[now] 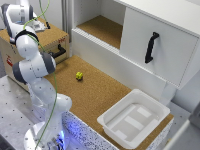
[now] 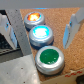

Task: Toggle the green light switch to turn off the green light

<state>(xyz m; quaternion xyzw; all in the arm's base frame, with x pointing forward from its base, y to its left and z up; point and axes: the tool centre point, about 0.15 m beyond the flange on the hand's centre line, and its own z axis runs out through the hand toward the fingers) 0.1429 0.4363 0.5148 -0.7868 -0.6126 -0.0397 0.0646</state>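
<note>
In the wrist view three round buttons lie in a row on cork. The green light switch point(image 2: 50, 58) is the nearest one; its cap looks dark green and dull. Beside it the blue button point(image 2: 40, 34) and the orange button point(image 2: 33, 17) both glow. My gripper point(image 2: 39, 27) hangs open above the row, with one finger point(image 2: 4, 27) and the other finger point(image 2: 73, 26) on either side of the blue button, touching nothing. In the exterior view the arm reaches over the cork-topped box point(image 1: 50, 37) at the back left, and the buttons are hidden there.
A small yellow-green block point(image 1: 79, 75) lies on the cork table. A white bin point(image 1: 134, 117) stands at the front of the exterior view's right. Behind is a white cabinet with a black door handle point(image 1: 151, 46) and an open shelf point(image 1: 100, 27).
</note>
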